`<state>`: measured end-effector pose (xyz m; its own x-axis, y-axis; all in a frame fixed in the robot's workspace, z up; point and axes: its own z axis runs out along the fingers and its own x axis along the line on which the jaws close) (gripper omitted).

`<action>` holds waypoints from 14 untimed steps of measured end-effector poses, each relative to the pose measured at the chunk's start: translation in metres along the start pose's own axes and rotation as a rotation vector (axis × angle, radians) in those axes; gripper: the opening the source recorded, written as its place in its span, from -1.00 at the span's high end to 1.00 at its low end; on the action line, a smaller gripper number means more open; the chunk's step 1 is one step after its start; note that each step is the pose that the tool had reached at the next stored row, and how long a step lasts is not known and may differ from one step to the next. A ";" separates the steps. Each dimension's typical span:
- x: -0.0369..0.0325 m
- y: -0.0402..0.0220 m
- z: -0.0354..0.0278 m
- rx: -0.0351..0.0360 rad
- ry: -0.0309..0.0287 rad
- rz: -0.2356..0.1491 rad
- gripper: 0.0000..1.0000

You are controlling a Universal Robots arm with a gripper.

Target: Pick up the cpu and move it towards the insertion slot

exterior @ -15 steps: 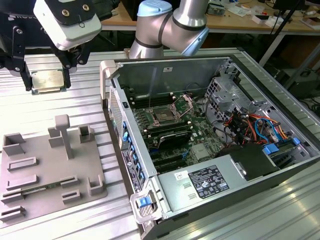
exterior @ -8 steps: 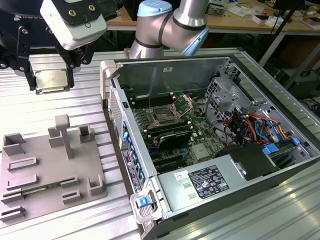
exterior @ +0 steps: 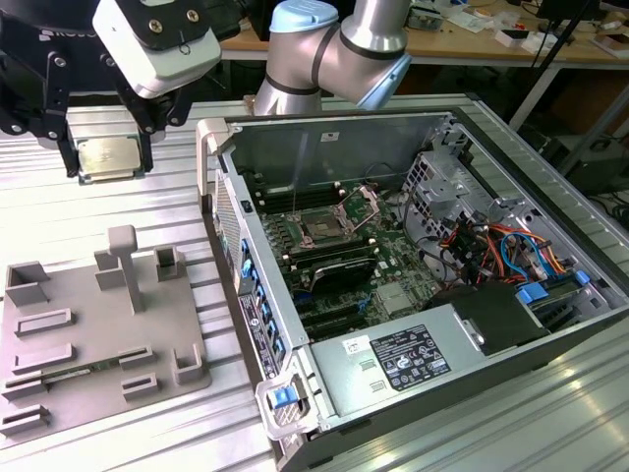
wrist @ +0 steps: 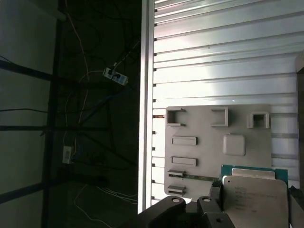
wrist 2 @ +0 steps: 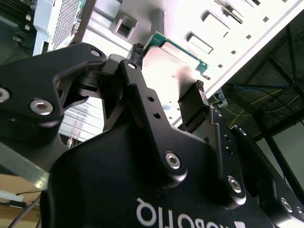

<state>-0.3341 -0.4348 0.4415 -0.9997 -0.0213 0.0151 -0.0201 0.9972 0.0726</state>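
The cpu [exterior: 106, 155], a flat square chip with a pale metal face and green edge, hangs in the air over the ribbed table at the exterior view's upper left. My gripper [exterior: 108, 159] is shut on it, a black finger on each side. In both wrist views the cpu [wrist 2: 164, 78] [wrist: 254, 197] sits between the fingers [wrist 2: 137, 54] [wrist: 216, 195]. The insertion slot [exterior: 321, 228], a dark square socket with its silver clamp plate raised, lies on the green board inside the open computer case, well off to the exterior view's right of the gripper and lower.
A grey plastic tray [exterior: 98, 324] [wrist: 209, 142] with raised blocks lies on the table below the gripper. The case's near wall [exterior: 221, 187] stands between gripper and socket. Long black memory slots [exterior: 339, 267], cables and a drive cage [exterior: 462, 197] surround the socket.
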 end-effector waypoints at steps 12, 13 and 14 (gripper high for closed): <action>-0.0054 -0.0001 -0.0001 0.0000 0.0000 0.000 -0.09; -0.0057 -0.0001 -0.0001 0.0000 0.0000 0.000 -0.09; -0.0063 -0.0001 -0.0001 0.0001 0.0000 0.000 -0.09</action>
<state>-0.3277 -0.4348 0.4415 -0.9997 -0.0213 0.0151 -0.0201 0.9972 0.0726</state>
